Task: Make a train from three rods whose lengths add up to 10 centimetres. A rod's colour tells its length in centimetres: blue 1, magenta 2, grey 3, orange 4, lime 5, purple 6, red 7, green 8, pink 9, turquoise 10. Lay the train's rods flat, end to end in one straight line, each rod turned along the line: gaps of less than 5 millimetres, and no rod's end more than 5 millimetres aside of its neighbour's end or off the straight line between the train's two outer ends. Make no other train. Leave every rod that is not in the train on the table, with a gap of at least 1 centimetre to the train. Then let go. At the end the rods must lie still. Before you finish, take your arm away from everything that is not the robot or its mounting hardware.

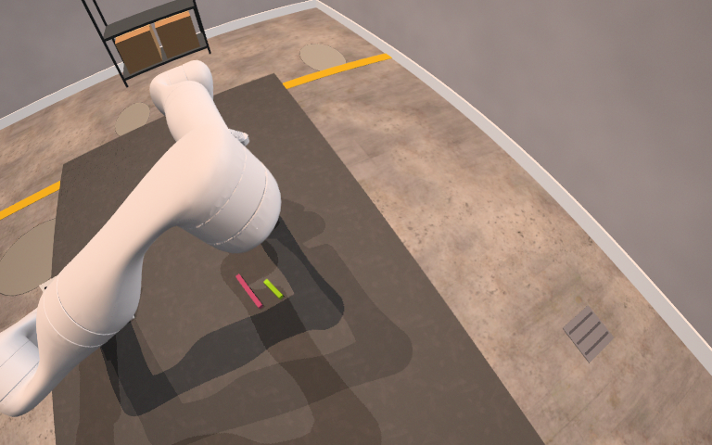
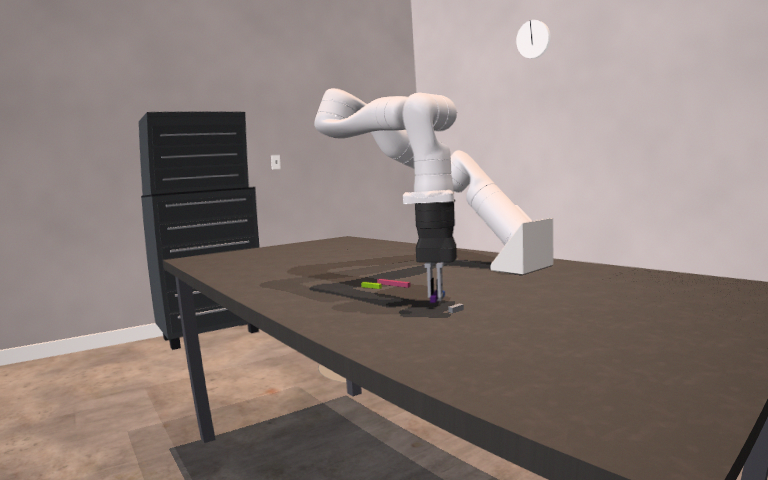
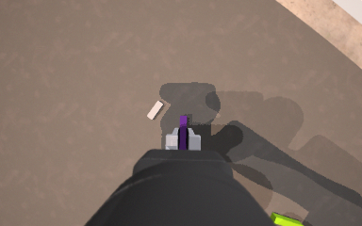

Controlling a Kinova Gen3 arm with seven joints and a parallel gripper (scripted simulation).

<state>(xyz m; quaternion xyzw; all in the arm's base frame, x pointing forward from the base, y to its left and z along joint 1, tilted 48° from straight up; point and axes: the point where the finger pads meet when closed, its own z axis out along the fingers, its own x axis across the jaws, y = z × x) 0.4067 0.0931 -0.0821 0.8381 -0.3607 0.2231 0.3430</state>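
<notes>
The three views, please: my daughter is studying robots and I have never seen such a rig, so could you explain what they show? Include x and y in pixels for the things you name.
The machine is one white robot arm (image 1: 199, 162) (image 2: 425, 124) with a two-fingered end effector (image 2: 433, 296) (image 3: 183, 135). The top view looks down from above, the exterior view looks across from the side, and the wrist view looks along the end effector towards the table (image 1: 446, 393) (image 2: 566, 362) (image 3: 71, 94).

On the table lie a pink rod (image 1: 248, 290) (image 2: 393, 283), a lime rod (image 1: 273, 287) (image 2: 370, 285) (image 3: 286, 219) and a short grey rod (image 2: 455, 307) (image 3: 155, 110). The fingers hold a purple rod (image 2: 433, 298) (image 3: 183, 121). Something small and blue shows beside them; I cannot tell its shape.
</notes>
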